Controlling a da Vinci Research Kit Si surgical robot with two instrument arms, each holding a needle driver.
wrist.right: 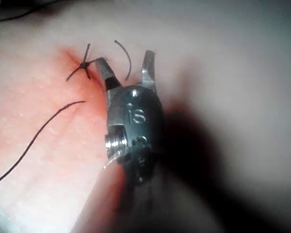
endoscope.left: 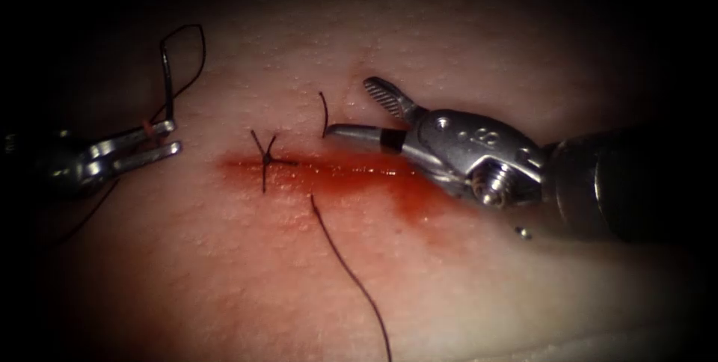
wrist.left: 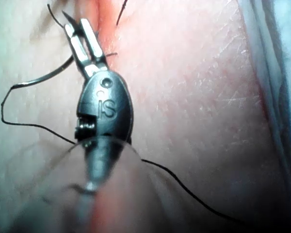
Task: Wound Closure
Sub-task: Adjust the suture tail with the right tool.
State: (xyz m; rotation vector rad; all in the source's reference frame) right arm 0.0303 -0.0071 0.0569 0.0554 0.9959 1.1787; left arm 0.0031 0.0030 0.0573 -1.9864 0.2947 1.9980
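The needle (endoscope.left: 166, 78) is thin, silver and curved; it stands up, in the left gripper's jaws, far left of the cut (endoscope.left: 336, 171); dark thread (endoscope.left: 351, 272) lies across the cut; a knot (endoscope.left: 266, 158) sits on it.

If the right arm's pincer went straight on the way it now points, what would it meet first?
Probably the short curved thread end just ahead of the open right pincer, then the knot on the cut; depth is unclear, so it might pass above them.

"IS" is stamped on the left gripper (wrist.left: 82, 41) housing in the left wrist view; same "IS" on the right gripper (wrist.right: 125, 65) housing in the right wrist view. Endoscope marking illegible.
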